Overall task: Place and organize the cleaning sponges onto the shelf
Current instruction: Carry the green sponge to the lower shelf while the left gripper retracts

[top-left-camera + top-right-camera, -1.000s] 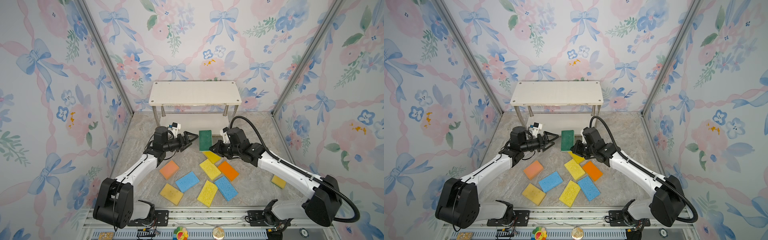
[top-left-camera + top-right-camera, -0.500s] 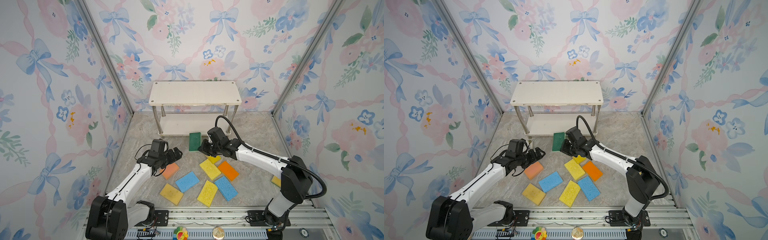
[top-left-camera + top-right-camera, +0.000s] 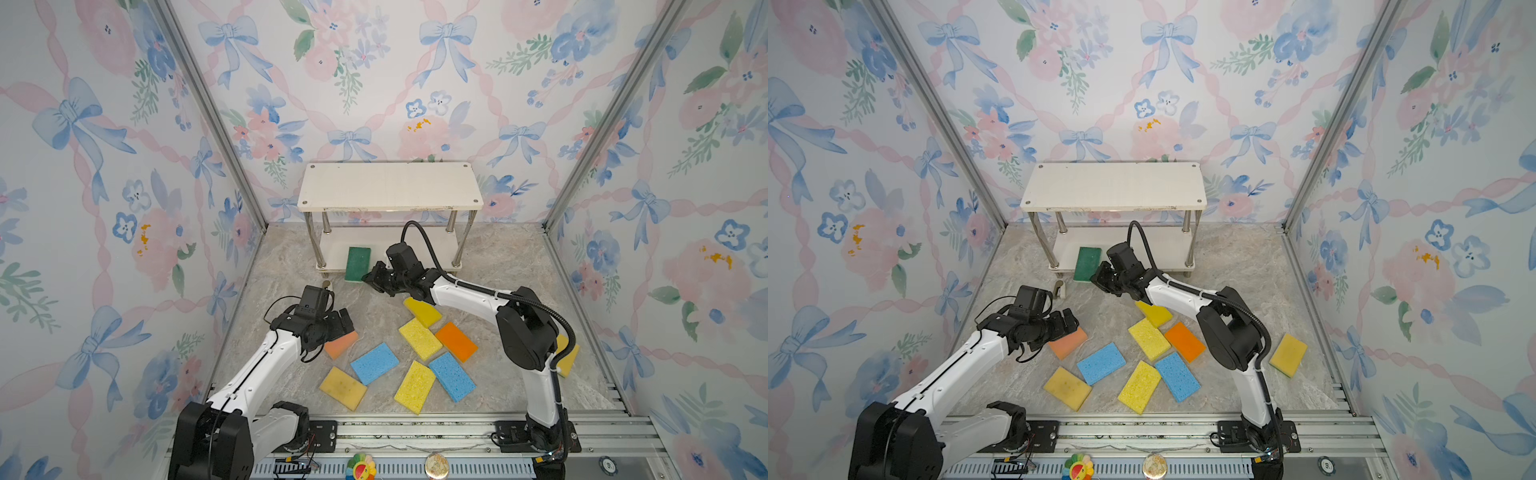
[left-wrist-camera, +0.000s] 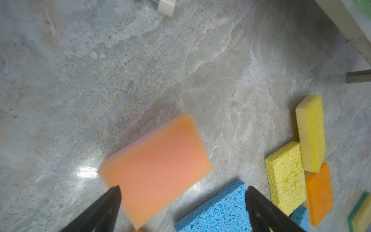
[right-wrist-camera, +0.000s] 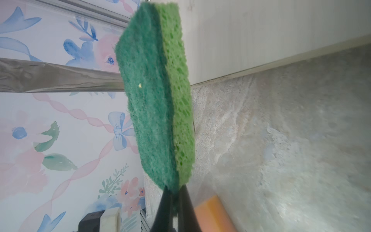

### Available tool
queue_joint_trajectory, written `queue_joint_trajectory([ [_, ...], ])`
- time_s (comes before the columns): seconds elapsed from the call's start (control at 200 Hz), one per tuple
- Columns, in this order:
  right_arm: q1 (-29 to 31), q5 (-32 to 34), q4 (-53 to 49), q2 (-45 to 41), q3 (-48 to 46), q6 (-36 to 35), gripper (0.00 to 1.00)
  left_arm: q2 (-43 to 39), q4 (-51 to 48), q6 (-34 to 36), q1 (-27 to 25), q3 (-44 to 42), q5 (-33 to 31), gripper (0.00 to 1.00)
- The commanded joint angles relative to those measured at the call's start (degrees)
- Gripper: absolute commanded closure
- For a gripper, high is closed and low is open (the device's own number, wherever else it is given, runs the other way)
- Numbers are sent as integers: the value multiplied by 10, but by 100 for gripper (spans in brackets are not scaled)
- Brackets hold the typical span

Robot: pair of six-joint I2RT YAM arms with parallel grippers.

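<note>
- The right gripper [image 3: 371, 277] has swung in toward the shelf [image 3: 390, 187] during the last second. Its fingers stay pinched together on one short end of the green sponge [image 3: 357, 264].
- The green sponge now stands on its edge at the front of the shelf's lower board [image 3: 1171, 249], near the shelf legs on the left arm's side. A second ago it hung well out in front of the shelf. You cannot tell from these views whether it already rests on the board.
- The left gripper [image 3: 345, 322] was up just in front of the shelf, beside the green sponge. It has pulled back away from the shelf and now sits low over the peach sponge [image 4: 156, 168].
- Its fingers [image 4: 112, 200] are spread wide, one on each side of the peach sponge's near end, and they do not clamp it.
- For you, this probably means the first sponge is close to being set down while the second pick is being lined up.
- The loose sponges [image 3: 419, 338] lie flat on the floor [image 3: 365, 307] in front of the shelf. None of them is on the shelf, so most of the job remains.
</note>
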Motion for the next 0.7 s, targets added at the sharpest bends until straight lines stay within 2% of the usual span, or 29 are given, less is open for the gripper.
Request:
queue_joint_trajectory([
  [0.0, 0, -16, 43, 38, 50, 17, 96, -2, -50, 14, 5, 25, -48, 2],
  [0.16, 1, -38, 49, 103, 124, 14, 96, -8, -82, 0, 5, 26, -75, 2],
  [0.375, 4, -51, 2, 178, 236, 3, 96, -8, -112, 7, 5, 34, -102, 2],
  [0.695, -3, -62, -124, 256, 374, -37, 95, -15, -128, 18, 5, 46, -111, 2],
])
